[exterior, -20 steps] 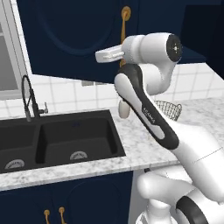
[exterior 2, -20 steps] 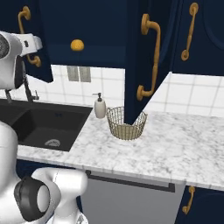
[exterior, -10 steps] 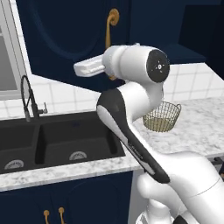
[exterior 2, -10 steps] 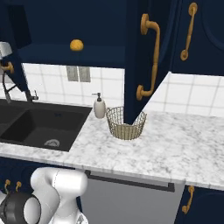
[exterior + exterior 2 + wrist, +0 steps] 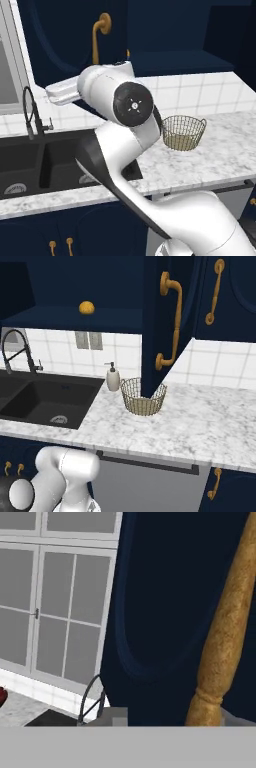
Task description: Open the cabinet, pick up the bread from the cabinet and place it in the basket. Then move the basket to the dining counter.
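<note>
The cabinet (image 5: pixel 100 286) stands open over the marbled counter. The bread (image 5: pixel 86 307), a small golden-orange lump, lies on its shelf. The wire basket (image 5: pixel 143 397) sits on the counter below the open right door (image 5: pixel 152 331), and shows again as the basket (image 5: pixel 183 132) to the right of my arm. My gripper (image 5: pixel 50 92) points left, just under the open left door (image 5: pixel 60 40) and its brass handle (image 5: pixel 97 35). In the hand view that brass handle (image 5: pixel 225 637) stands very close on the right. The jaws are too hidden to judge. The dining counter is out of view.
A black double sink (image 5: pixel 45 401) with a dark faucet (image 5: pixel 17 351) lies left of the basket. A soap bottle (image 5: pixel 113 378) stands beside the basket. My own arm (image 5: pixel 130 150) hides the counter's middle. A grey-paned window (image 5: pixel 55 602) is at the far left.
My hand has swung left, out of the right base view, and the left door with its brass handle has swung left with it, open wider. Basket and bread have stayed put.
</note>
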Available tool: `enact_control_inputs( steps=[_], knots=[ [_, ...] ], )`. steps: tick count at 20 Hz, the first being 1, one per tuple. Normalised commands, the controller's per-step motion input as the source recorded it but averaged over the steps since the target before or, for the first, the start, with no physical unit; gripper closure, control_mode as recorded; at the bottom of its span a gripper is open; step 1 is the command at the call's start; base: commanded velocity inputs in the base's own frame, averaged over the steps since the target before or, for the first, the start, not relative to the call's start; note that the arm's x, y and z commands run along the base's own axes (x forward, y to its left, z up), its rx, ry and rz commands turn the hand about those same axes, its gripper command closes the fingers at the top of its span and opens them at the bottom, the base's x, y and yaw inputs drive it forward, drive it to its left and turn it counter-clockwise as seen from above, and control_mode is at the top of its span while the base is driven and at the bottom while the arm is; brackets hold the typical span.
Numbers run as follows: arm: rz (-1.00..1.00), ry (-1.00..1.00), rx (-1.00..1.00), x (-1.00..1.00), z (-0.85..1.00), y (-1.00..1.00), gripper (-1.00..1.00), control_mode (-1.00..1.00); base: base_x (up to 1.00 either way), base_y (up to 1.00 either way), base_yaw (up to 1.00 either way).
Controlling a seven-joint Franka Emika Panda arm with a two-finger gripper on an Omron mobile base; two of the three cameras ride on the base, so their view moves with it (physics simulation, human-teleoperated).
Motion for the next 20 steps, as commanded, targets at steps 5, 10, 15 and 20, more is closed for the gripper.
enact_control_inputs(
  steps=[5,10,15,20],
  knots=[
    [0.01,-0.19,-0.01,-1.0,0.61,-0.36,1.0,-1.0,0.0,0.0,0.0],
    [-0.01,-0.03,0.1,-1.0,0.48,-1.0,1.0,-1.0,0.0,0.0,0.0],
    [-0.01,-0.17,0.32,-1.0,0.14,0.06,1.0,-1.0,0.0,0.0,0.0],
    [0.02,-0.03,0.2,-0.67,0.18,-0.46,1.0,-1.0,0.0,0.0,0.0]
  ],
)
